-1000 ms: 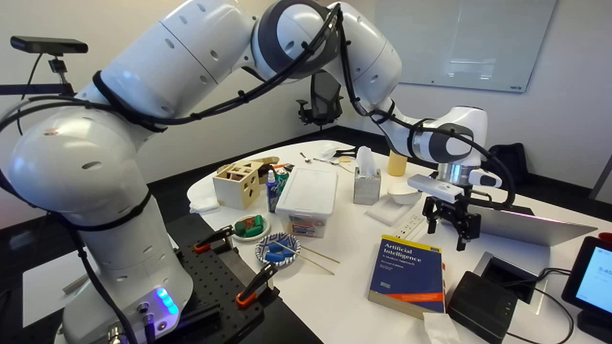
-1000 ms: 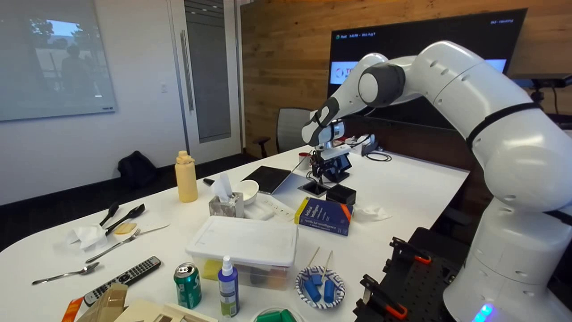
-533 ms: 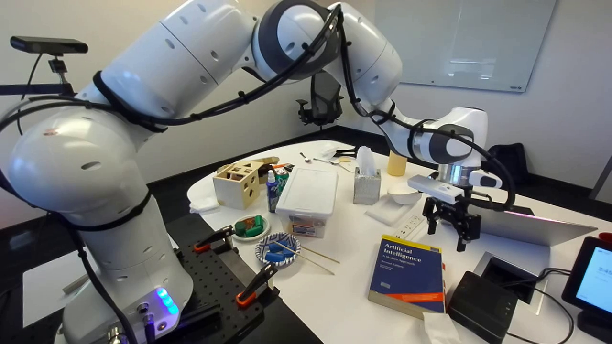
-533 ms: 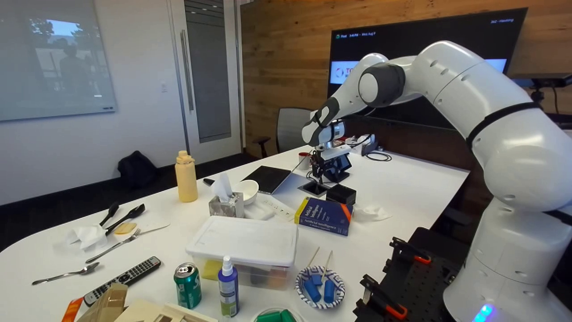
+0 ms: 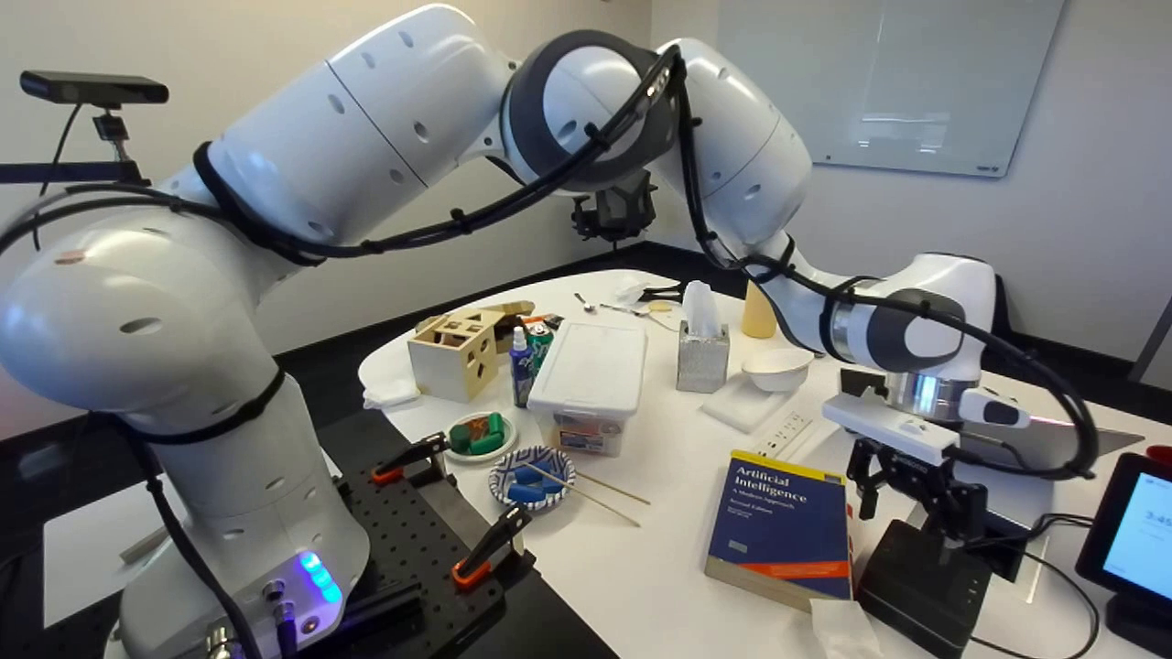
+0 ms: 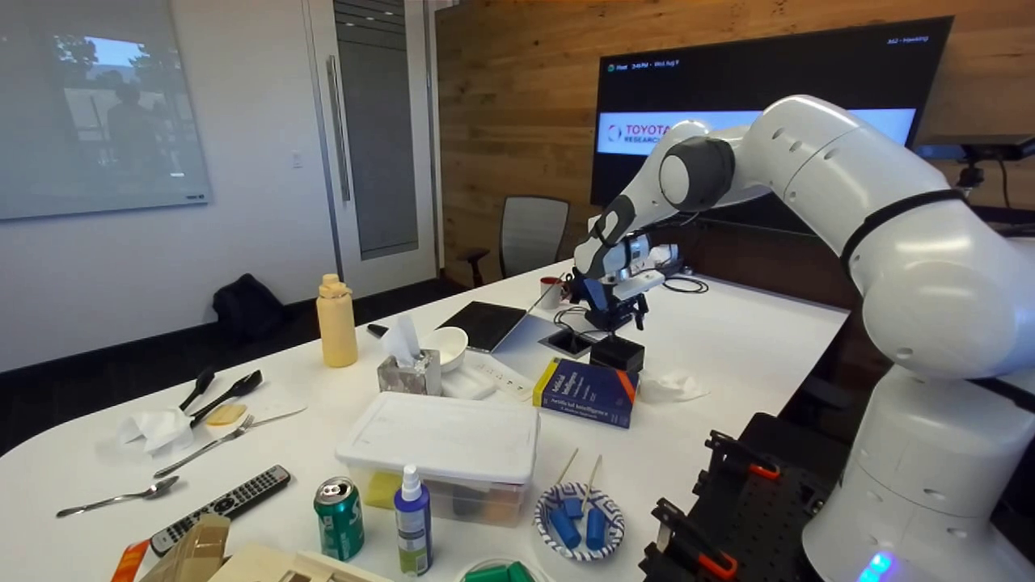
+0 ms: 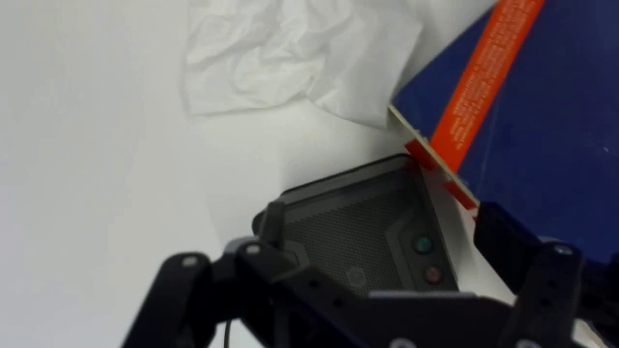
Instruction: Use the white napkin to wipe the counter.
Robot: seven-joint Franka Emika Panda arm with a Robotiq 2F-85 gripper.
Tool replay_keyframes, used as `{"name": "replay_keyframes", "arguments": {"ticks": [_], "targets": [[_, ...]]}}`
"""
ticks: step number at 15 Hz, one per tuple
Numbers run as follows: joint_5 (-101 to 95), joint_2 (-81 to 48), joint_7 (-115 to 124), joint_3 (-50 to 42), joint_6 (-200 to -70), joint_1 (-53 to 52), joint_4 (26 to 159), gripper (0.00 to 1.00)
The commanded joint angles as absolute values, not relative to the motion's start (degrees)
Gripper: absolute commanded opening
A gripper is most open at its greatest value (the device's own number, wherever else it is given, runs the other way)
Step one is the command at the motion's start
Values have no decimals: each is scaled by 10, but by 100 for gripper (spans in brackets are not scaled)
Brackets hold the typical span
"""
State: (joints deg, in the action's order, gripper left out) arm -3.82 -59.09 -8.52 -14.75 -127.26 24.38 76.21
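A crumpled white napkin (image 7: 290,58) lies flat on the white table (image 7: 121,159) at the top of the wrist view, touching or close to the book's corner. It also shows in both exterior views (image 5: 842,630) (image 6: 673,386). My gripper (image 7: 379,222) is open, its fingers wide apart with nothing between them. It hangs above the black box (image 7: 348,232), apart from the napkin, and shows in both exterior views (image 5: 908,534) (image 6: 627,327).
A thick blue book (image 5: 778,522) lies beside the black box and napkin. A laptop (image 6: 485,323), table socket well (image 6: 568,341) with cables, and small screen (image 5: 1131,531) stand near the gripper. A lidded plastic bin (image 6: 441,428), tissue box (image 6: 411,372) and bowl (image 6: 449,343) are farther off.
My gripper has moved down and sideways, from above the laptop and socket well to above the black box, closer to the napkin. The napkin and other objects have not moved.
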Motion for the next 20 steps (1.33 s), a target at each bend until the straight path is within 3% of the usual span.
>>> {"name": "replay_keyframes", "arguments": {"ticks": [1, 8, 20], "targets": [[-64, -612, -197, -132, -1205, 287, 712, 100], [-118, -660, -386, -124, -1111, 336, 661, 100], [-99, -707, -465, -91, -1145, 368, 671, 100]]}}
